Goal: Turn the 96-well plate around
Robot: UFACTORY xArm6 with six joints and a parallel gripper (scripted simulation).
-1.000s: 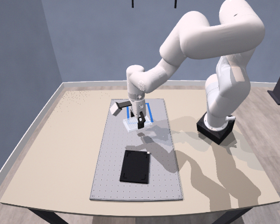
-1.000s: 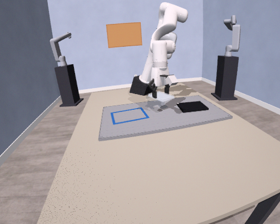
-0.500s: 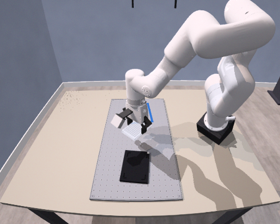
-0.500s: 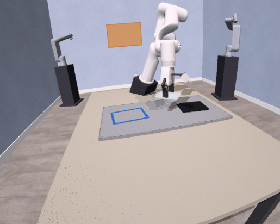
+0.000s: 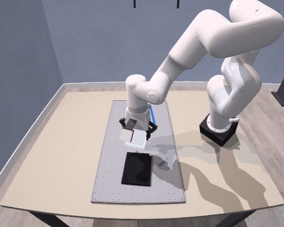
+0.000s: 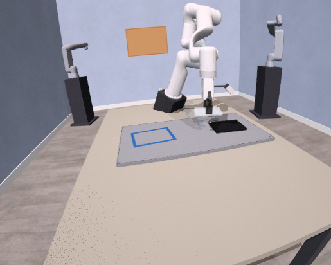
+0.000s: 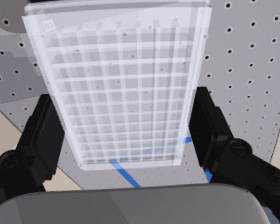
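Note:
The clear 96-well plate [image 5: 137, 139] hangs in the air over the grey deck, level, held across its long sides. My gripper [image 5: 139, 130] is shut on the plate, which also shows in the exterior view [image 6: 207, 111] and fills the wrist view [image 7: 121, 78] between the two black fingers. The black plate nest N1 [image 5: 137, 168] lies empty on the deck just in front of the plate; it also shows in the exterior view [image 6: 228, 125]. I cannot tell which corner of the plate is cut off.
The blue taped outline of bench spot B1 [image 6: 153, 136] lies at the far end of the deck from the nest; the arm hides most of it in the top view. The arm's black base [image 5: 218, 130] stands right of the deck [image 5: 139, 155]. Two small robot arms on black pedestals stand beyond the table.

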